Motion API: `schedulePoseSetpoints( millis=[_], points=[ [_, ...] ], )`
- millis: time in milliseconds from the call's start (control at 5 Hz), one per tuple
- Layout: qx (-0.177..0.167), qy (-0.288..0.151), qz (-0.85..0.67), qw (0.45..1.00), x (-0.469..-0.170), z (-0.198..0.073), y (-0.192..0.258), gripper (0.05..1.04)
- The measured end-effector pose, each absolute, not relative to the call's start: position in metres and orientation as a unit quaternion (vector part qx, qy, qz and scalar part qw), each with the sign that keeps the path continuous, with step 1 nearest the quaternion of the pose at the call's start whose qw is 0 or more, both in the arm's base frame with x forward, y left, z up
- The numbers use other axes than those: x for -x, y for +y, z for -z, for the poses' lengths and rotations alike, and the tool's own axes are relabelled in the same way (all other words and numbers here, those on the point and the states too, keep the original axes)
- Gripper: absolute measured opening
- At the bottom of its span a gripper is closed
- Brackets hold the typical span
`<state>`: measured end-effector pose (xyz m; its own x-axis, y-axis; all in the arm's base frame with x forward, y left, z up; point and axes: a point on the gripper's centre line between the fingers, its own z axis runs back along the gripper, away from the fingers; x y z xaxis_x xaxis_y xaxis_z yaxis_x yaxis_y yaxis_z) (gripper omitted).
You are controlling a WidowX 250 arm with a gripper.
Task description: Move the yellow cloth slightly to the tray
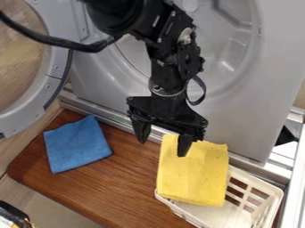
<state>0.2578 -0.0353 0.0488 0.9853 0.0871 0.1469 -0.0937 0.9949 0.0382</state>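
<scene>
And here is the claw (164, 139), hanging with its two fingers spread wide and nothing between them, one finger (185, 145) in front of the upper part of the yellow cloth (191, 176), the other off to the blue cloth's side! Whether that nearer finger touches the yellow cloth, one cannot tell from this angle. The yellow cloth lies just below the claw and a little to its right, flat and squarish, partly over the counter (128, 178) and partly over the white tray (271, 193), which sits lower and further right. The blue cloth (76, 144) rests to the claw's left, no part of this play.

Now, the handling: it looks light, soft and folded, perhaps slightly spongy, so no fear of breakage and little of slipping. The risk is catching only the top layer and letting the fold open. The upper edge, nearest the claw, looks the spot: a deep pinch through all the layers, then a short, low shift rightward, minding the tray's rim, and the cloth should sag obligingly into place
</scene>
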Motion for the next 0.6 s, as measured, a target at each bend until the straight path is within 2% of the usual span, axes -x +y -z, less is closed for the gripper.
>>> schedulePoseSetpoints(
  millis=[200, 400, 600],
  points=[
    [-0.023, -0.06, -0.044, 0.997, -0.255, -0.041, -0.036, 0.999],
    [-0.003, -0.06, -0.062, 0.996, -0.263, -0.027, -0.026, 0.999],
    [0.002, -0.056, -0.058, 0.997, -0.268, -0.012, -0.023, 0.999]
  ],
)
